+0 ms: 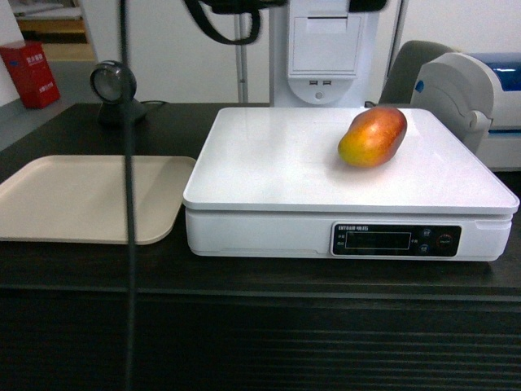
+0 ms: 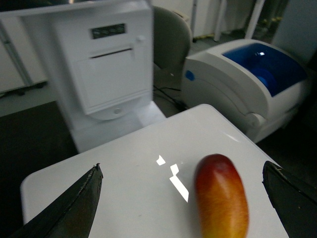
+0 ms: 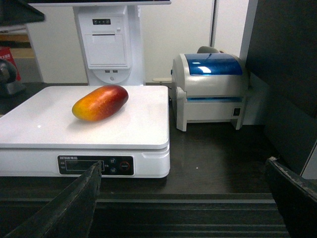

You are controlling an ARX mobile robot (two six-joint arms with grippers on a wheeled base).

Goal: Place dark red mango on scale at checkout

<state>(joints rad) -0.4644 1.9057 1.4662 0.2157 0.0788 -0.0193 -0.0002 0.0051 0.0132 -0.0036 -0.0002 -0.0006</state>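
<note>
The dark red mango [image 1: 373,137] lies on its side on the white scale [image 1: 269,175], toward the back right of the plate, with nothing gripping it. The scale stands on the dark checkout [image 1: 260,281] counter. My left gripper [image 2: 181,165] hangs open above the scale [image 2: 124,193]; the mango [image 2: 220,198] lies between its spread fingers, nearer the right one and touching neither. My right gripper [image 3: 182,163] is open and empty, low in front of the checkout [image 3: 218,148], right of the scale [image 3: 89,129] and well short of the mango [image 3: 100,102]. Only part of my left gripper shows in the head view.
A flat beige tray [image 1: 73,199] lies left of the scale. A round scanner [image 1: 114,85] stands behind it, and a dark cable [image 1: 128,212] hangs down in front. A white terminal stand [image 3: 106,39] rises behind the scale. A blue-lidded label printer [image 3: 210,89] sits to its right.
</note>
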